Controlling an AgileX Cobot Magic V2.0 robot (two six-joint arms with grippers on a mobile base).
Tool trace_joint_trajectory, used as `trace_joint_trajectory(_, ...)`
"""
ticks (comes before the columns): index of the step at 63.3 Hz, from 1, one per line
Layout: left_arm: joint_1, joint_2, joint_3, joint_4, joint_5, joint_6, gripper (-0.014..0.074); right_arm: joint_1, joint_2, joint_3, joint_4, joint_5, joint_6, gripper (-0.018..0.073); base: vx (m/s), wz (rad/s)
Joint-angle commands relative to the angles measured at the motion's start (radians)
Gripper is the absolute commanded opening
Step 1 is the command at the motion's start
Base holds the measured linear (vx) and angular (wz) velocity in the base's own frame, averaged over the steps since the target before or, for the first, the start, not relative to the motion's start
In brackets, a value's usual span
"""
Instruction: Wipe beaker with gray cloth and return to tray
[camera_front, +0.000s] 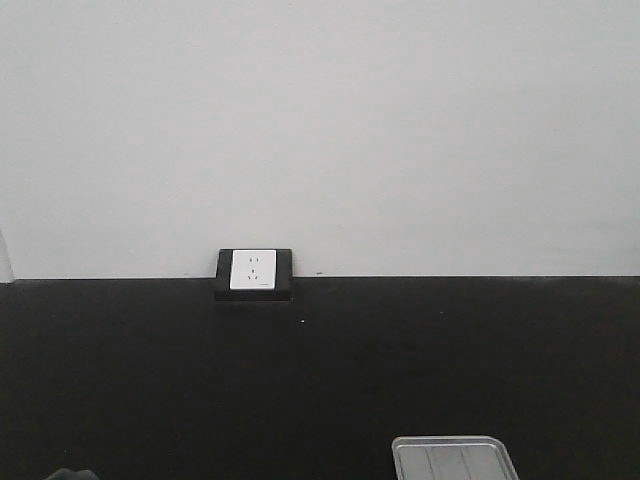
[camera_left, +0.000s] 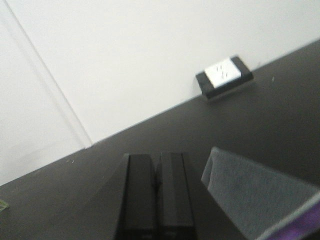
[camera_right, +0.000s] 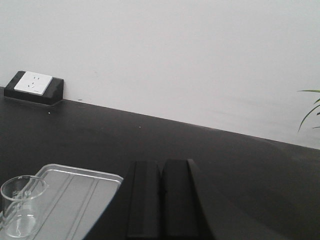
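Observation:
The clear glass beaker (camera_right: 20, 205) stands upright on the silver tray (camera_right: 75, 200) at the lower left of the right wrist view; the tray's far rim also shows in the front view (camera_front: 455, 445). My right gripper (camera_right: 161, 167) is shut and empty, just right of the tray above the black table. The gray cloth (camera_left: 260, 200) with a purple underside lies at the lower right of the left wrist view. My left gripper (camera_left: 157, 160) is shut and empty, just left of the cloth and apart from it.
A black table runs back to a white wall. A white socket in a black block (camera_front: 254, 273) sits at the table's back edge, also in the left wrist view (camera_left: 224, 76) and right wrist view (camera_right: 33, 86). Plant leaves (camera_right: 311, 107) show at far right.

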Motion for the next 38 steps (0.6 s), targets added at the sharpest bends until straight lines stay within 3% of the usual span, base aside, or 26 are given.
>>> trace_joint_trajectory(1,0.001,-0.016,0.015,0.0,-0.146,-0.085,-0.0006,-0.005,0.0,0.0,-0.007,-0.096,-0.002,-0.0008,0.0,0.0)
trace_joint_trajectory(8,0.001,-0.016,0.015,0.0,-0.22,-0.144,-0.0006,-0.005,0.0,0.0,-0.005,-0.105,-0.001,-0.0008,0.0,0.0)
trace_joint_trajectory(19,0.001,-0.016,0.015,0.0,-0.321,-0.154,-0.0006,-0.005,0.0,-0.014,-0.005,-0.148,0.007,-0.0008,0.0,0.0)
trace_joint_trajectory(28,0.001,-0.016,-0.04,-0.001,-0.514,-0.175,-0.0006,-0.005,0.002,-0.108,0.023,-0.146,0.033,-0.0008,0.0,0.0)
trace_joint_trajectory(32,0.001,-0.014,-0.127,-0.001,-0.478,-0.175,-0.0006,-0.005,0.019,-0.175,0.022,-0.115,0.042,-0.0008,0.0,0.0)
trace_joint_trajectory(38,0.002,0.012,-0.325,0.0,-0.296,-0.176,-0.0006,-0.005,0.084,-0.334,0.022,-0.048,0.051,-0.0008,0.0,0.0)
